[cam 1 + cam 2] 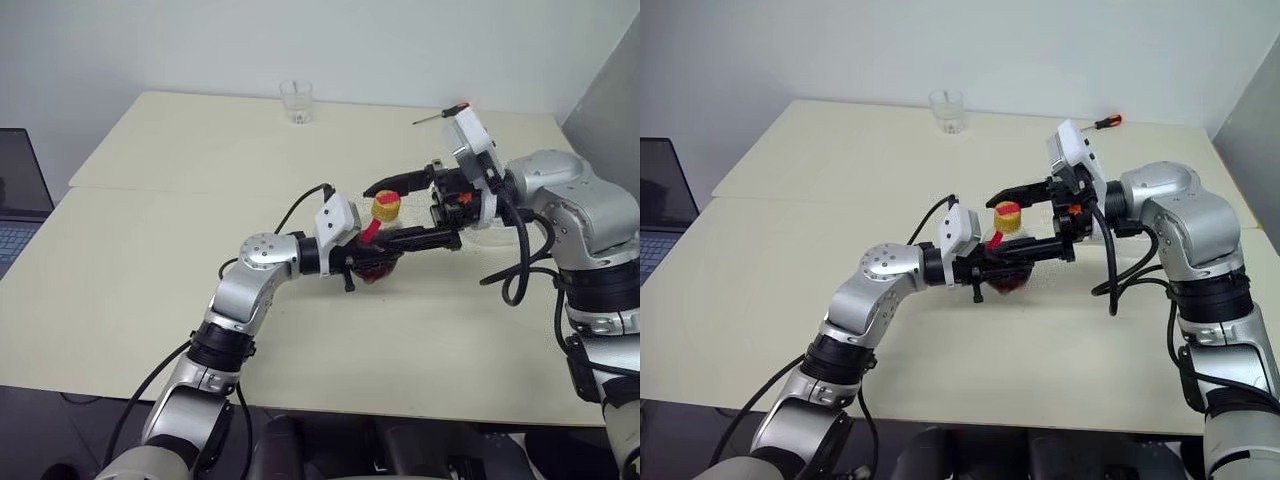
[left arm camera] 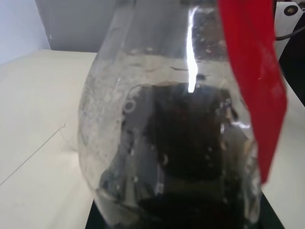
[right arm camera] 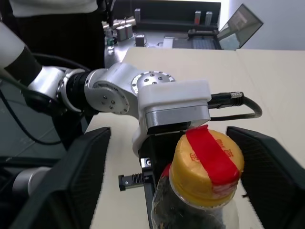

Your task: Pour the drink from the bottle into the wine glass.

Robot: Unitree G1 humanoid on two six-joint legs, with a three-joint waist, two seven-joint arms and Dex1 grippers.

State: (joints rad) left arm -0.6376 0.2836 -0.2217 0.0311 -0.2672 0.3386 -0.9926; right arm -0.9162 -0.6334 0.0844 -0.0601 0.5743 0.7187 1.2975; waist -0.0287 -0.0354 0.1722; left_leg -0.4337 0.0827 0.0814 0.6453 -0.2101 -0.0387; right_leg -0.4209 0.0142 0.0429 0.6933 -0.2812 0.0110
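Note:
The small clear bottle (image 1: 378, 250) stands upright just above the table's middle, with my left gripper (image 1: 372, 262) shut on its rounded body from the left. The dark drink (image 2: 186, 157) fills its lower part. A red label strip (image 2: 252, 71) hangs from the neck and crosses the yellow cap (image 3: 207, 164). My right gripper (image 1: 385, 215) reaches in from the right and is open, one black finger (image 3: 86, 176) on each side of the cap and clear of it. The wine glass is at the table's far edge.
The short clear wine glass stands at the table's far edge. A red-handled screwdriver (image 1: 440, 114) lies at the far right. A laptop (image 1: 15, 200) sits off the table's left side. The cream table (image 1: 150, 260) has a seam running across it.

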